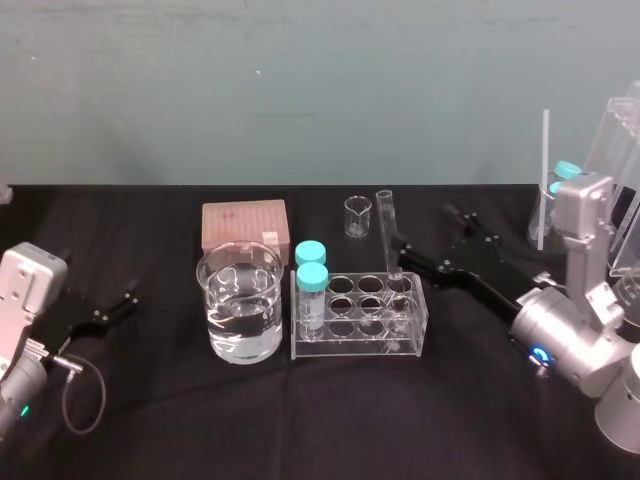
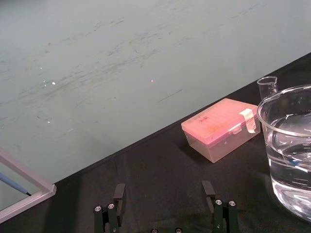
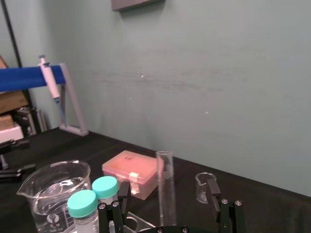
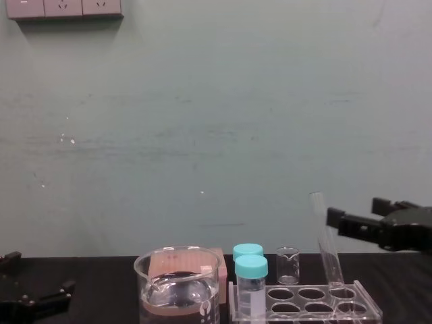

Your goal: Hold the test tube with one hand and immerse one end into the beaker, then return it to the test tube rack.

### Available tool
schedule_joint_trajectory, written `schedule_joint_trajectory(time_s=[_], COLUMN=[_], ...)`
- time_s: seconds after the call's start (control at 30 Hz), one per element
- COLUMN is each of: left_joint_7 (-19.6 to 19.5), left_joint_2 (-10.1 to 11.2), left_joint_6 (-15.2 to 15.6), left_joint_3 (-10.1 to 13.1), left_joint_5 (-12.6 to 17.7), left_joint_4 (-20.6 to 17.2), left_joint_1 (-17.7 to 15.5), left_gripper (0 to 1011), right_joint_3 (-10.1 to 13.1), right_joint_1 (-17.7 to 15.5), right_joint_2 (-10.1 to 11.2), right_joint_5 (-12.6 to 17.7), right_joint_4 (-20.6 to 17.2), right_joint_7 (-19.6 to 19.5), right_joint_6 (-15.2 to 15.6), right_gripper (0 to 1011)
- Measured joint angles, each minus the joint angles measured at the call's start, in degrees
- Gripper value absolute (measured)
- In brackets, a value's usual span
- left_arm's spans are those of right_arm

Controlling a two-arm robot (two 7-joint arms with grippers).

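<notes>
One test tube (image 1: 387,240) leans in a hole at the far right corner of the test tube rack (image 1: 355,348). The rack sits mid-worktop (image 1: 470,410), just right of the beaker (image 1: 240,305), which is partly filled with clear liquid. The right hand (image 3: 165,187) reaches in from the worktop's right edge, jaws spread wide and holding nothing. In the right wrist view the tube's upper part lines up with the gap and touches neither finger; whether it is already between them I cannot tell. The left hand (image 1: 115,308) rests at the left edge, also released. The tube is probably light, stiff, smooth and brittle. A gentle, square pinch on its upper part, above the rack plate, looks best and leaves the rounded end free for dipping. Because it is tilted, it could bind in the hole unless it is lifted along its own axis.
</notes>
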Motion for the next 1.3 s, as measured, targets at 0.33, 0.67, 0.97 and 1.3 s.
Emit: schedule_joint_trajectory(time_s=[0.33,0.67,0.97,1.3], left_joint_7=[0.00,0.00,0.00,0.00], left_joint_2=[0.00,0.00,0.00,0.00], left_joint_6=[0.00,0.00,0.00,0.00], left_joint_3=[0.00,0.00,0.00,0.00], left_joint_5=[0.00,0.00,0.00,0.00], left_joint_4=[0.00,0.00,0.00,0.00], left_joint_1=[0.00,0.00,0.00,0.00], left_gripper=[1000,1000,1000,1000], right_joint_3=[-1.38,-1.73,-1.30,-0.84], right_joint_1=[3.54,6.75,8.46,9.88], right_joint_2=[-2.20,-4.81,-6.46,-7.86], right_joint_5=[-2.55,-4.59,-5.79,-7.44], right_joint_4=[5.14,10.39,13.18,15.45], right_joint_7=[2.45,4.30,5.42,7.00], right_joint_6=[0.91,1.13,0.75,0.48], right_gripper=[1000,1000,1000,1000])
